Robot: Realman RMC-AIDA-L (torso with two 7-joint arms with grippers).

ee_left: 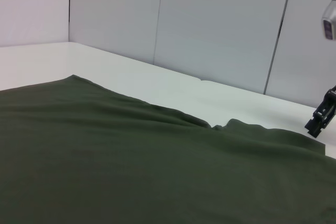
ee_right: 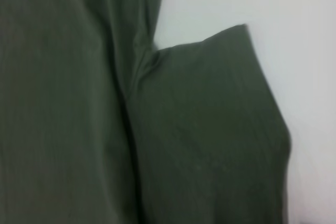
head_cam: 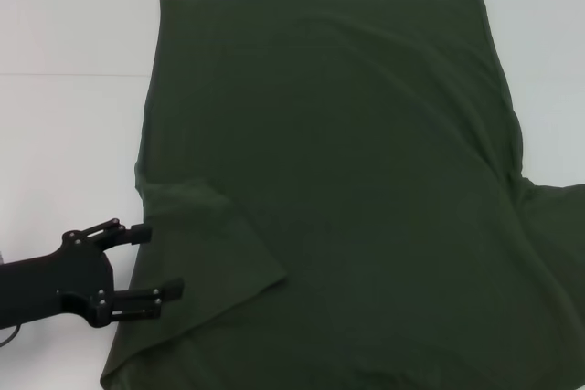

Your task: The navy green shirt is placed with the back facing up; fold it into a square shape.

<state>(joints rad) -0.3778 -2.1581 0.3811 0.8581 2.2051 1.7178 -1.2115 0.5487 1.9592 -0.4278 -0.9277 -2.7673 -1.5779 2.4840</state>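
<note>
Left tool sits with its fingers spread and released at the near left edge of the shirt, just beside the left sleeve, already folded in over the body. Plain back up, the shirt lies flat across the white tabletop. Its right sleeve lies unfolded, so most folding remains. The right tool is out of the head camera's sight.
</note>
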